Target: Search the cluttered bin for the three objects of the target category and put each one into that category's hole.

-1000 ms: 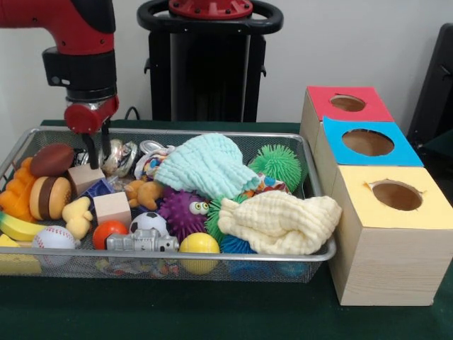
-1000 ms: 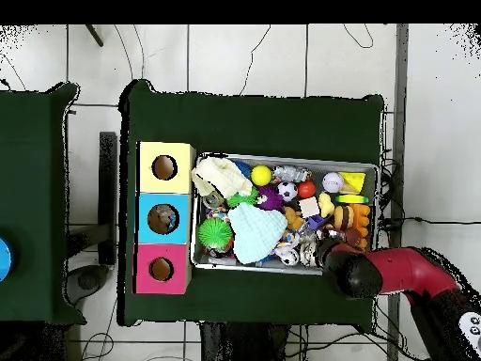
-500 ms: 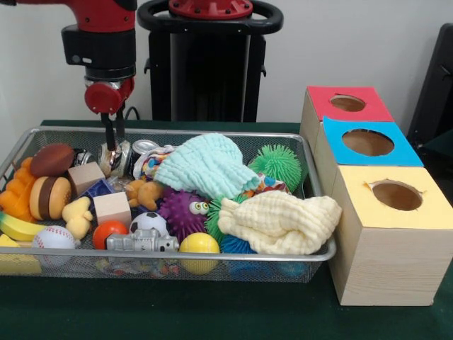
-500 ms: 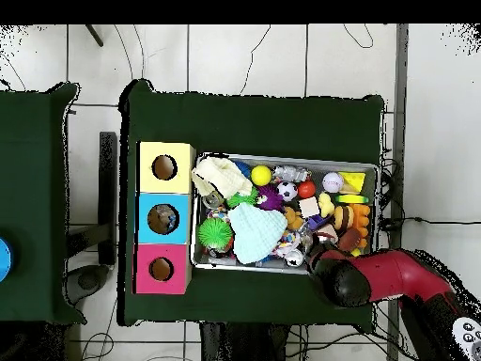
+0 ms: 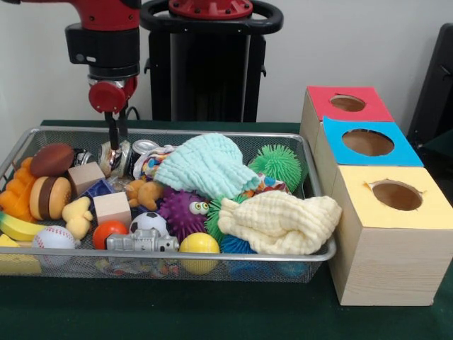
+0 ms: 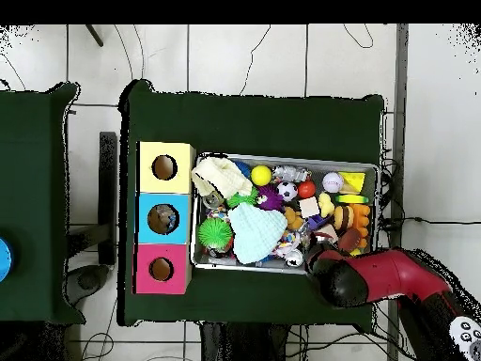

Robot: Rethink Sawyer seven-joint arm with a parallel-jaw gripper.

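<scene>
My gripper (image 5: 114,146) hangs over the far left part of the wire bin (image 5: 212,132), its fingers close together and shut on a crumpled silver can (image 5: 113,157) that rides just above the clutter. A second silver can (image 5: 146,147) lies beside it to the right. Three boxes with holes stand right of the bin: red (image 5: 347,104), blue (image 5: 367,142) and yellow (image 5: 396,195). In the overhead view the red arm (image 6: 376,277) covers the gripper at the bin's lower right edge (image 6: 315,266).
The bin holds wooden cubes (image 5: 112,207), a toy burger (image 5: 48,197), a football (image 5: 51,159), balls (image 5: 199,244), a purple spiky toy (image 5: 182,210), a green spiky ball (image 5: 277,163), a mint cloth (image 5: 207,166) and a cream cloth (image 5: 279,223).
The gripper closed on the crumpled can, rose and shifted right from beside the wooden cube; over the last half second it barely moved.
</scene>
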